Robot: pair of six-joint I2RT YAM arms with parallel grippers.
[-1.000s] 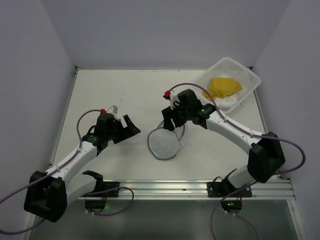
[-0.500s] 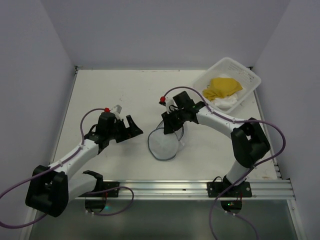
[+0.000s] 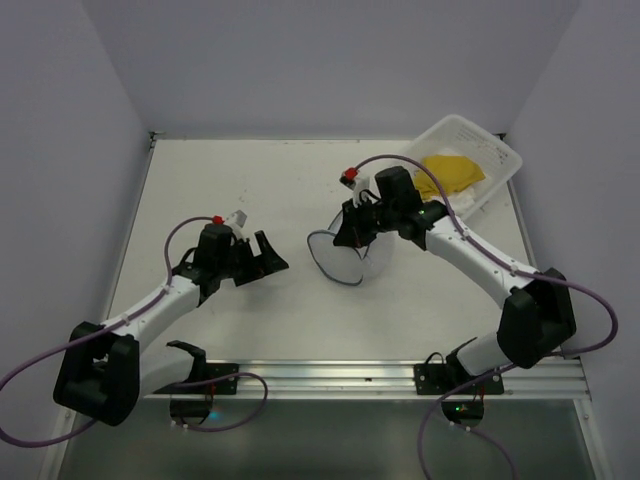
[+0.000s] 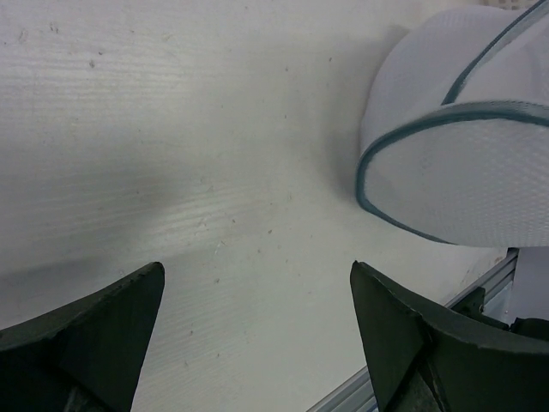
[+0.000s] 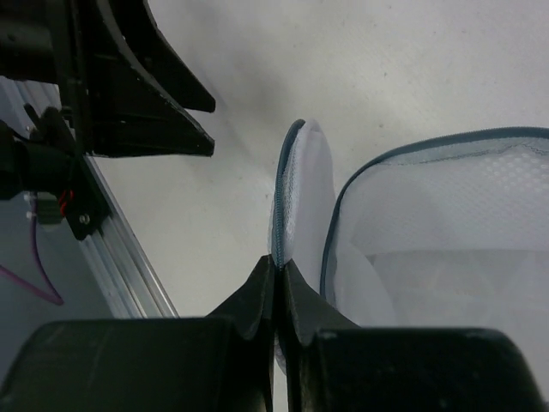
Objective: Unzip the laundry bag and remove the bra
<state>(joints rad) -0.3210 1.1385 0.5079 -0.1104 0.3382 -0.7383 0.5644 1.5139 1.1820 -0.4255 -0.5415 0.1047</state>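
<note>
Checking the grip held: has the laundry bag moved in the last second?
Yes. The laundry bag has shifted away from the near rail, toward the tub, pinched in the right hand.

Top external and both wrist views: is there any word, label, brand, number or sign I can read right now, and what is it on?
No text can be read in any view.
Laundry bag: plain white mesh and a dark zipper band, with no label showing.
Plastic tub: faint yellowish marks on its wall, too small to read.
</note>
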